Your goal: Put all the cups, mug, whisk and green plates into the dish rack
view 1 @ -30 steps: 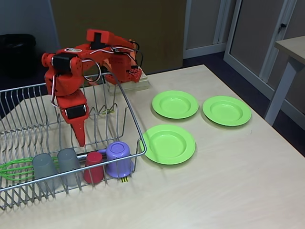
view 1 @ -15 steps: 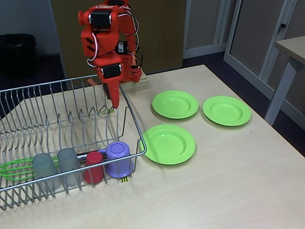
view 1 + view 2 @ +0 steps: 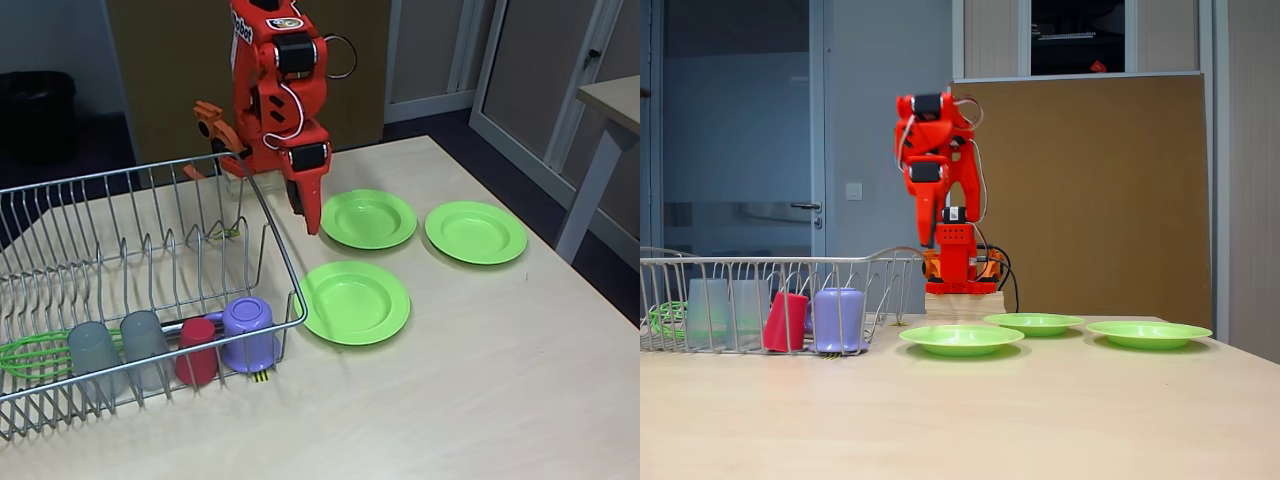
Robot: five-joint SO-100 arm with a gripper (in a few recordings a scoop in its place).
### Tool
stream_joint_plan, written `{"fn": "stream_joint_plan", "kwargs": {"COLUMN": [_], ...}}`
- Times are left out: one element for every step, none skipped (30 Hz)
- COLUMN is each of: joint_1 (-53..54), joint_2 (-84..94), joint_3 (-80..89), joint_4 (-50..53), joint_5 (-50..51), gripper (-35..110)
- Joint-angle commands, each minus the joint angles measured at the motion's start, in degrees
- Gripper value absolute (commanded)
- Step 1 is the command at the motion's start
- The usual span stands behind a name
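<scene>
In the dish rack [image 3: 150, 260] at the left stand 2 grey cups [image 3: 95, 358], the red cup [image 3: 197, 350], the purple mug [image 3: 248, 333] and the whisk [image 3: 30, 355]. Right of it, 3 green plates [image 3: 355, 300] lie on the table [image 3: 480, 380]. The gripper [image 3: 310, 215] hangs part open and empty just left of the far plate.

You have a pale wood table [image 3: 480, 400] | brown board [image 3: 1090, 190] behind | dark floor [image 3: 520, 160] | second table's white leg [image 3: 590, 190] at right | glass door [image 3: 740, 150] at left

red arm [image 3: 940, 160] raised behind three green plates [image 3: 961, 339] on table [image 3: 1040, 420].
</scene>
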Motion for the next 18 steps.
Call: {"fn": "stream_joint_plan", "kwargs": {"joint_1": [-3.7, -4.7, -5.4, -6.3, -7.0, -7.8, -8.5, -9.1, -9.8, -10.4, -10.8, -11.2, -11.4, -11.5, -11.7, -11.8, -11.9, -12.0], "joint_2": [4.3, 4.4, 4.4, 4.5, 4.7, 4.8, 5.0, 5.1, 5.1, 5.1, 5.1, 5.1, 4.9, 4.7, 4.4, 4.0, 3.3, 2.5], "joint_3": [7.6, 9.3, 11.2, 13.2, 15.2, 17.0, 18.7, 20.5, 21.9, 23.2, 24.3, 25.5, 26.5, 27.4, 28.3, 29.0, 29.5, 30.0], "joint_4": [-7.6, -9.2, -11.1, -13.0, -14.8, -16.4, -17.9, -19.4, -20.5, -21.4, -22.2, -23.1, -23.9, -24.8, -25.8, -26.9, -27.9, -29.2], "joint_5": [3.6, 4.9, 6.1, 7.1, 8.3, 9.4, 10.4, 11.3, 12.3, 13.2, 14.2, 14.9, 15.5, 16.1, 16.4, 16.9, 17.2, 17.3], "gripper": [24, 25, 25, 24, 24, 25, 26, 26, 27, 27, 28, 29, 30, 30, 31, 31, 31, 32]}}
